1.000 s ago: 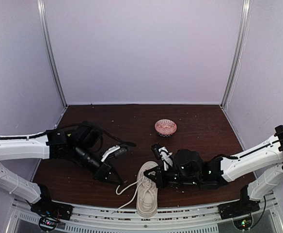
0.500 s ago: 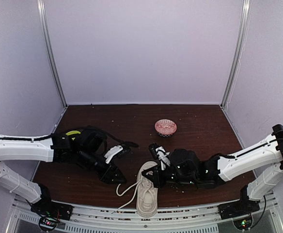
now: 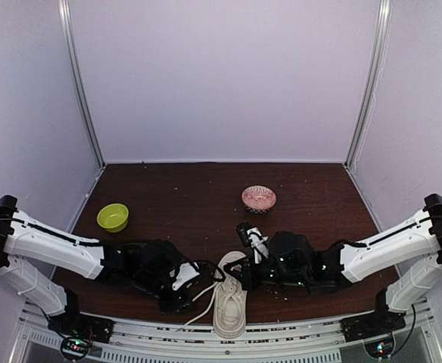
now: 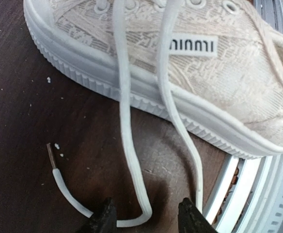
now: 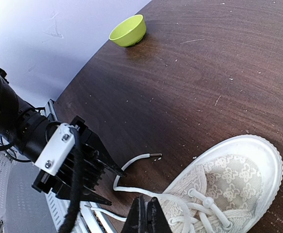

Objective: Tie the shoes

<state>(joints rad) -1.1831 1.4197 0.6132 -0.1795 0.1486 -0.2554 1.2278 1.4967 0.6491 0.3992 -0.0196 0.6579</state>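
Note:
The cream shoe (image 3: pixel 230 300) lies at the table's near edge with its toe pointing away; it also shows in the left wrist view (image 4: pixel 190 63) and the right wrist view (image 5: pixel 228 179). A white lace (image 4: pixel 127 121) runs off its left side onto the table and bends back, ending in a brown tip (image 4: pixel 50 153). My left gripper (image 3: pixel 189 291) is open and low over the table, its fingertips (image 4: pixel 105 219) on either side of the lace's bend. My right gripper (image 5: pixel 146 209) is shut over the shoe's left side, with its tips right at the lace (image 5: pixel 132 190); I cannot tell if it pinches it.
A green bowl (image 3: pixel 113 217) stands at the left and shows in the right wrist view (image 5: pixel 128 30). A pink patterned bowl (image 3: pixel 259 199) stands behind the shoe. The metal rail (image 4: pixel 258 194) of the table's near edge runs just beside the shoe's sole.
My left arm has swung down and right toward the shoe, uncovering the green bowl, and its open gripper now straddles the lace's bend. The right arm has barely moved.

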